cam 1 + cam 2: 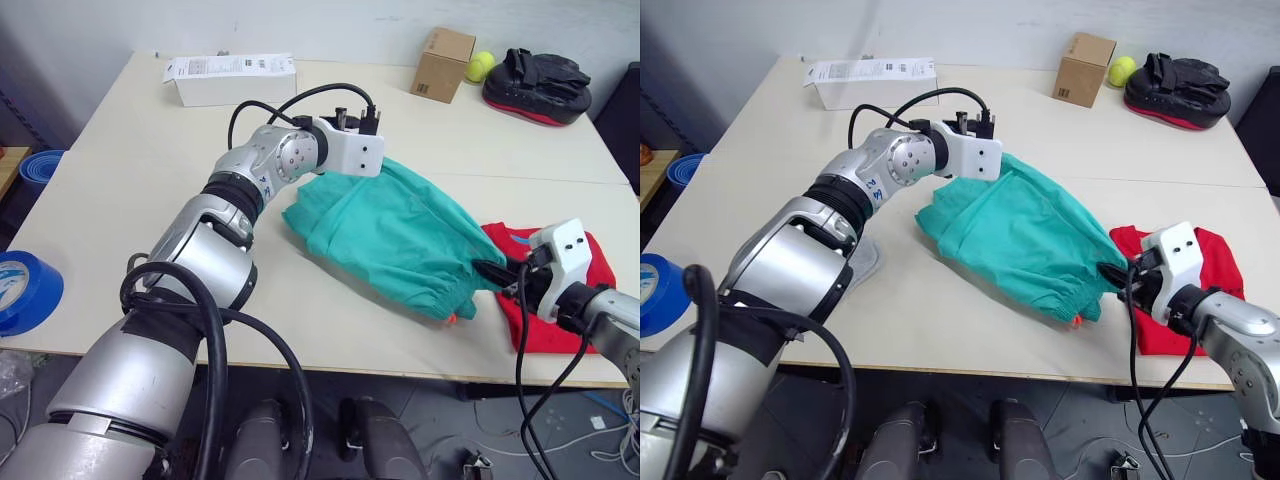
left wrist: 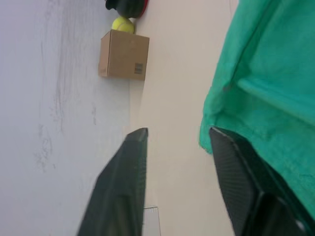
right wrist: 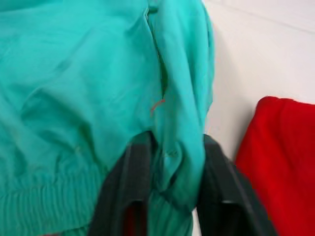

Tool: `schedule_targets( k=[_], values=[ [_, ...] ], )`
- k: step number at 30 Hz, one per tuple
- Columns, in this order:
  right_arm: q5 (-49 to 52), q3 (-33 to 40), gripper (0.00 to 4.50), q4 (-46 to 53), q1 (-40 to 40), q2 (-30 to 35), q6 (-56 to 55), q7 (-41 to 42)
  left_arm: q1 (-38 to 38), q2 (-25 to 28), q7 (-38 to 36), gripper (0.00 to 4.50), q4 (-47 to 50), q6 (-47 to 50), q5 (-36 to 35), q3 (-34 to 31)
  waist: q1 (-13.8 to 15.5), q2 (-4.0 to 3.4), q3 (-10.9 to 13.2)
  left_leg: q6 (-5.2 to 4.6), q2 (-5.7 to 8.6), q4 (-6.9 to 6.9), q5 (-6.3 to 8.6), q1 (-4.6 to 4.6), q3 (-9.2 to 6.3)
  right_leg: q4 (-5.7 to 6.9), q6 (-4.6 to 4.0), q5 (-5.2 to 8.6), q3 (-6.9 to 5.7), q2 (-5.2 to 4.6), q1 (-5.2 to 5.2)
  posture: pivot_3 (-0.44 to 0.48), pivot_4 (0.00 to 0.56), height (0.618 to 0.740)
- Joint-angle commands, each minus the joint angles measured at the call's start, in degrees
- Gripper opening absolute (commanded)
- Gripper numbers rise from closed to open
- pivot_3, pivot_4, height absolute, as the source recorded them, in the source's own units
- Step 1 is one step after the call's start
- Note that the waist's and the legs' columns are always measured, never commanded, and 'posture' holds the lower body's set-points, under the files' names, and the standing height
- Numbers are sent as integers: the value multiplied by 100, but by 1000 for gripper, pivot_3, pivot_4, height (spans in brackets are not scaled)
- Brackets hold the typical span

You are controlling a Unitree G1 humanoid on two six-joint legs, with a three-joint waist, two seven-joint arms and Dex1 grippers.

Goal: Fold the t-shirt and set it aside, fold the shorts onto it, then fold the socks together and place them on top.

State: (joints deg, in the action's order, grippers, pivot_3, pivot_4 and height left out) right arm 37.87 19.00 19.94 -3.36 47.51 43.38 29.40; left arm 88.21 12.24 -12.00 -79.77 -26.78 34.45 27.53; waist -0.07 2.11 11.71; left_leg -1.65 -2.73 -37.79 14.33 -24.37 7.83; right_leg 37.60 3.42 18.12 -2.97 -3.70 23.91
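Jaws: right gripper (image 3: 170, 169) pinching shorts (image 1: 390, 235) fold; left gripper (image 2: 179, 169) agape, empty, at shorts' 11 o'clock edge. T-shirt (image 1: 560, 300) at shorts' 4 o'clock.

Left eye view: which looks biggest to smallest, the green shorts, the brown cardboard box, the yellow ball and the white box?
1. The shorts
2. The white box
3. The brown cardboard box
4. The yellow ball

The boxes and ball sit farther from the camera, so they look smaller.

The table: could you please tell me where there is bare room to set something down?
Bare table lies left of the shorts, below the white box. Another patch sits between the cardboard box and the shorts. It is crowded around the t-shirt.
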Motion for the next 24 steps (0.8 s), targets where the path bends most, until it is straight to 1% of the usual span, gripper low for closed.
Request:
schedule_targets(
  k=[1, 3, 4, 6, 7, 10, 12, 14, 17, 19, 22, 24],
  values=[
    [-102, 189, 2469, -33, -108, 19, -93, 60, 199, 276, -90, 3550, 128, -23, -383, -483, -8, 0, 0, 0, 0, 0, 0, 2, 1, 3, 0, 0, 1, 0, 0, 0, 150, 740],
    [-116, 297, 3185, -43, -162, 30, -110, 70, 176, 441, -366, 4198, 177, -172, -614, -776, -19, 0, 0, 1, -2, 0, -1, 6, 4, 8, 0, 0, 2, 0, 0, 0, 150, 740],
    [-185, 341, 3540, -28, -176, 60, -184, 74, 126, 539, -665, 4493, 216, -318, -783, -940, -17, 0, 0, 2, -4, 0, -1, 9, 5, 12, 0, 0, 2, 1, 0, 0, 150, 740],
    [-374, 375, 4260, 26, -171, 136, -399, 120, -6, 693, -1313, 4500, 289, -582, -1074, -1203, -9, -1, 0, 7, -4, 0, -4, 10, 7, 14, 0, 0, 0, 1, 1, 0, 150, 740],
    [-473, 433, 4476, 100, -172, 163, -529, 128, -138, 815, -1711, 4500, 353, -807, -1208, -1296, -7, -2, -1, 8, -4, 0, -4, 10, 7, 14, 0, 0, -1, 1, 1, 0, 150, 740],
    [-618, 604, 4476, 483, -130, 218, -870, 267, -600, 1138, -2884, 4500, 562, -1292, -1588, -1512, -16, -6, -3, 20, -4, 1, -11, 20, 27, 16, 0, 0, -4, 0, 1, 0, 150, 740],
    [-804, 581, 4476, 921, 83, 321, -1192, 504, -939, 1340, -3502, 4500, 740, -1601, -1737, -1533, -18, -7, -4, 25, -6, 1, -14, 25, 40, 20, 0, 0, -5, 3, 2, 0, 150, 740],
    [-1141, 455, 4476, 1461, 422, 443, -1672, 809, -1299, 1566, -4013, 4500, 937, -1886, -1802, -1486, -15, -7, -4, 25, -8, 1, -14, 25, 41, 22, 0, 0, -4, 5, 4, 0, 150, 740],
    [-1476, 209, 4476, 1912, 730, 431, -2041, 926, -1741, 1810, -4539, 4500, 1177, -2159, -1752, -1346, -10, -6, -4, 26, -11, -2, -13, 23, 38, 22, 1, 0, -1, 9, 4, 0, 150, 740],
    [-1995, -209, 4476, 2050, 1008, 519, -2319, 1012, -1964, 1890, -4591, 4500, 1297, -2300, -1651, -1237, -9, -6, -4, 23, -10, -12, -12, 22, 40, 24, 3, -2, 0, 7, 2, 0, 150, 740],
    [-2776, -776, 4476, 2035, 1383, 587, -2774, 1060, -2044, 1856, -4220, 4500, 1376, -2400, -1392, -1073, 50, -4, -4, -12, -5, -24, 8, 21, 32, 21, 4, -2, 3, -6, -9, 0, 150, 740],
    [-3243, -1075, 4476, 1926, 1479, 589, -3024, 1003, -2019, 1786, -3951, 4500, 1368, -2408, -1233, -957, 58, -4, -5, -24, 0, -34, 15, 20, 33, 18, 7, -4, 9, -11, -14, 0, 150, 740]
  ],
)
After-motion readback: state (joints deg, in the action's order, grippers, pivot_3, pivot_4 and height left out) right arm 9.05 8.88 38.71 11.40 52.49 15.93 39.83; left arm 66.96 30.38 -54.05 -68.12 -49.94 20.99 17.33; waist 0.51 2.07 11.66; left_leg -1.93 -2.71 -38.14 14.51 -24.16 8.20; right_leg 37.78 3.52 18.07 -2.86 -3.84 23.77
